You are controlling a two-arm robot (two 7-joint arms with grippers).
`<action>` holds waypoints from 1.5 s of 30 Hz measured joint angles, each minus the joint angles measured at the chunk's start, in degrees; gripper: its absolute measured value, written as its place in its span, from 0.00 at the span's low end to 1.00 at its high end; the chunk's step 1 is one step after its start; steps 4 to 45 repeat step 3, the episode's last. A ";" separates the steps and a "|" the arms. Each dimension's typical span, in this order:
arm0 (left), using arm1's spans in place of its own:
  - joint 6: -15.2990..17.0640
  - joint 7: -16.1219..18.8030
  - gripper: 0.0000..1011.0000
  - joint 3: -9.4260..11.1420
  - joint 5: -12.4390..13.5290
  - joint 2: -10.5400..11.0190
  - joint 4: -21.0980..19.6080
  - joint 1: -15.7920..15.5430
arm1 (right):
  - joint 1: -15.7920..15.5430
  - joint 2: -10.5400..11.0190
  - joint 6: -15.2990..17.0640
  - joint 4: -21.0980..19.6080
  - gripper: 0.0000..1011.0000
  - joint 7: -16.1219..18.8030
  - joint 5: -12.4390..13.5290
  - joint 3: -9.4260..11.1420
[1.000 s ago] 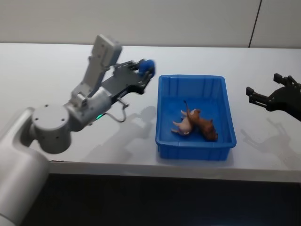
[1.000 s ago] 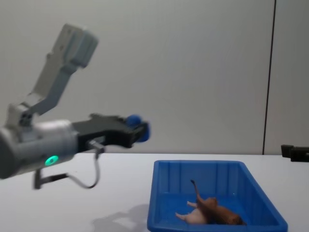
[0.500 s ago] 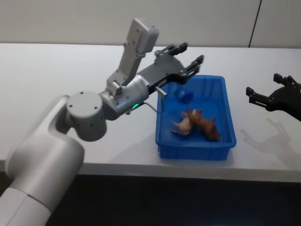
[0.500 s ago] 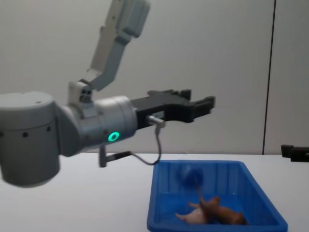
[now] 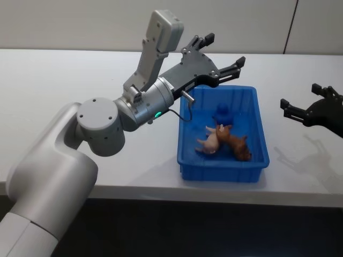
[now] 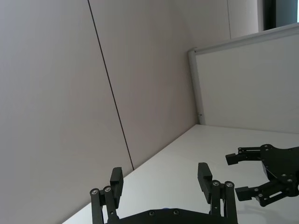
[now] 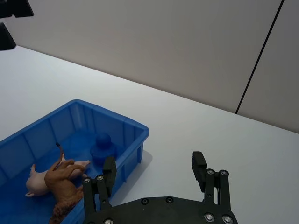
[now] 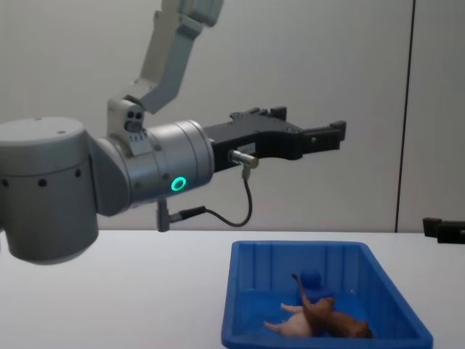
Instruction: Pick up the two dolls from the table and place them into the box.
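1. The dolls: all three small toy animals lie inside the shallow rectangular bright blue plastic box (image 5: 261,140) with sloping ribbed walls and a rolled rim. The box stands on the white table (image 5: 64,96), close to the table's near edge and right of its middle.
2. The round blue duck doll (image 5: 222,113) sits upright on the box floor, toward the far wall of the box. In the right wrist view the duck (image 7: 103,147) stands just beside the other two dolls.
3. The pale pink pig doll (image 5: 209,143) lies on its side near the middle of the box floor, legs pointing toward the box's left wall.
4. The brown four-legged thin-tailed animal doll (image 5: 235,144) lies touching the pig, on the pig's right, its thin tail pointing toward the far wall. In the chest view the tail (image 8: 297,285) sticks up above the body.
5. The left gripper (image 5: 224,52) hangs in the air above the far left corner of the box, well clear of the dolls. Its black fingers (image 5: 236,63) are spread wide apart and hold nothing.
6. The right gripper (image 5: 303,106) hovers over the table's right edge, well apart from the box. Its fingers are spread and empty; the right wrist view shows the same gap between the fingers (image 7: 199,163).
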 joint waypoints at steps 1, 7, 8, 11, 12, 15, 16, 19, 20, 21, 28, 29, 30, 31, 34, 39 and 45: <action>-0.01 0.11 0.99 -0.05 -0.01 0.12 -0.25 0.11 | 0.00 0.00 0.00 0.00 0.99 0.00 0.00 0.00; -0.01 0.31 0.99 -0.14 -0.04 0.31 -0.73 0.30 | 0.00 0.00 0.00 0.00 0.99 0.00 0.00 0.00; -0.01 0.31 0.99 -0.14 -0.04 0.31 -0.73 0.30 | 0.00 0.00 0.00 0.00 0.99 0.00 0.00 0.00; -0.01 0.31 0.99 -0.14 -0.04 0.31 -0.73 0.30 | 0.00 0.00 0.00 0.00 0.99 0.00 0.00 0.00; -0.01 0.31 0.99 -0.14 -0.04 0.31 -0.73 0.30 | 0.00 0.00 0.00 0.00 0.99 0.00 0.00 0.00; -0.01 0.31 0.99 -0.14 -0.04 0.31 -0.73 0.30 | 0.00 0.00 0.00 0.00 0.99 0.00 0.00 0.00; -0.01 0.31 0.99 -0.14 -0.04 0.31 -0.73 0.30 | 0.00 0.00 0.00 0.00 0.99 0.00 0.00 0.00; -0.01 0.31 0.99 -0.14 -0.04 0.31 -0.73 0.30 | 0.00 0.00 0.00 0.00 0.99 0.00 0.00 0.00; -0.01 0.31 0.99 -0.14 -0.04 0.31 -0.73 0.30 | 0.00 0.00 0.00 0.00 0.99 0.00 0.00 0.00; -0.01 0.31 0.99 -0.14 -0.04 0.31 -0.73 0.30 | 0.00 0.00 0.00 0.00 0.99 0.00 0.00 0.00; -0.01 0.31 0.99 -0.14 -0.04 0.31 -0.73 0.30 | 0.00 0.00 0.00 0.00 0.99 0.00 0.00 0.00; -0.01 0.31 0.99 -0.14 -0.04 0.31 -0.73 0.30 | 0.00 0.00 0.00 0.00 0.99 0.00 0.00 0.00; -0.01 0.31 0.99 -0.14 -0.04 0.31 -0.73 0.30 | 0.00 0.00 0.00 0.00 0.99 0.00 0.00 0.00; -0.01 0.31 0.99 -0.14 -0.04 0.31 -0.73 0.30 | 0.00 0.00 0.00 0.00 0.99 0.00 0.00 0.00; -0.01 0.31 0.99 -0.14 -0.04 0.31 -0.73 0.30 | 0.00 0.00 0.00 0.00 0.99 0.00 0.00 0.00; -0.01 0.31 0.99 -0.14 -0.04 0.31 -0.73 0.30 | 0.00 0.00 0.00 0.00 0.99 0.00 0.00 0.00; -0.01 0.31 0.99 -0.14 -0.04 0.31 -0.73 0.30 | 0.00 0.00 0.00 0.00 0.99 0.00 0.00 0.00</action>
